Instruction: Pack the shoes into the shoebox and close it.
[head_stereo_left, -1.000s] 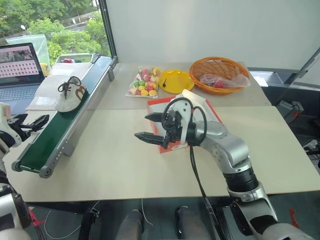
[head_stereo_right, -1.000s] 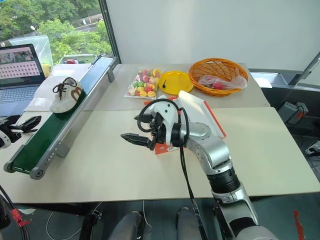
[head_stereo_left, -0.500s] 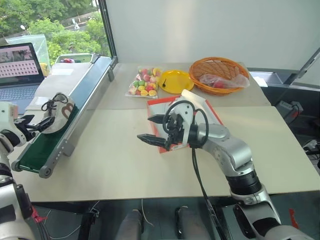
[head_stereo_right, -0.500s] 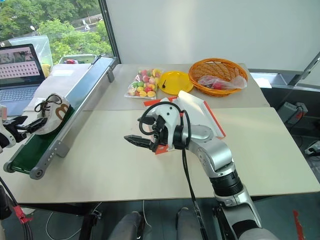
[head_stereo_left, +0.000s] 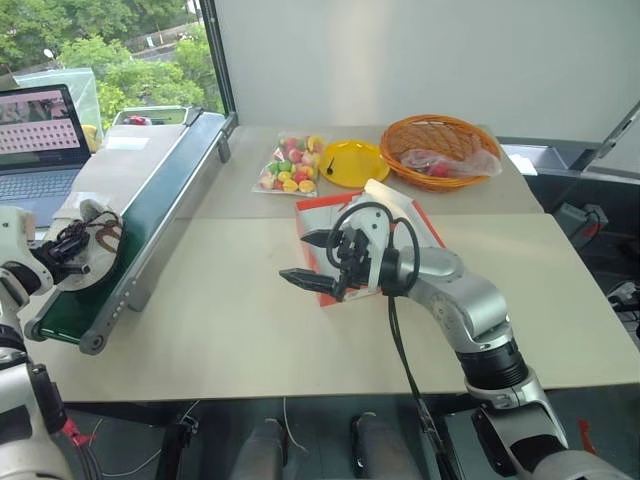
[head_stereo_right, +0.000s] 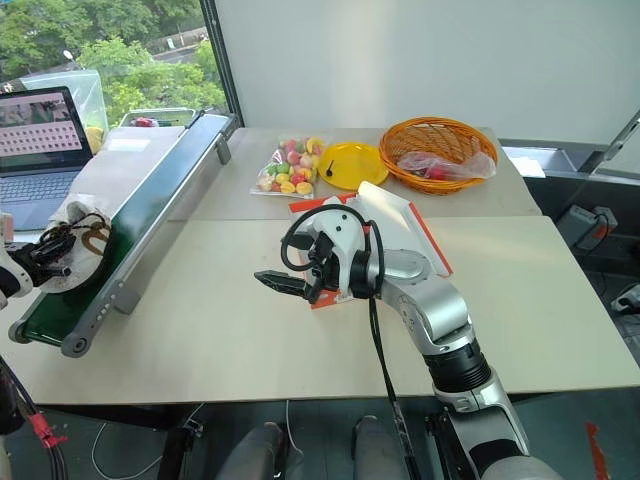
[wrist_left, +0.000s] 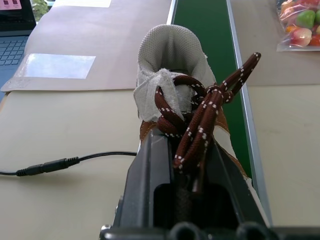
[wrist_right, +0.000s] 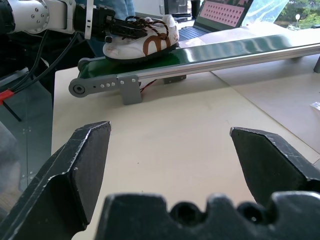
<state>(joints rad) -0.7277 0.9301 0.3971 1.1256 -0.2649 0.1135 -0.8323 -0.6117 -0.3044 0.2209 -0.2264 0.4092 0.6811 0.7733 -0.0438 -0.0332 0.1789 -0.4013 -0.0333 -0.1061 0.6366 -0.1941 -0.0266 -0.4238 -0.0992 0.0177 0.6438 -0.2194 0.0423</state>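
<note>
At the frame's left edge, the left gripper (head_stereo_left: 62, 247) is pinching a shoe (head_stereo_left: 88, 232) on the belt (head_stereo_left: 150, 210); the right gripper (head_stereo_left: 308, 259), jaws spread, is hanging mid-frame before the shoebox (head_stereo_left: 420, 222)

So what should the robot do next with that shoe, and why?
Probably lift the shoe off the green belt and carry it toward the shoebox. The left claw is already shut on the shoe near the belt's end, while the box lies mid-table behind the open right claw.
</note>
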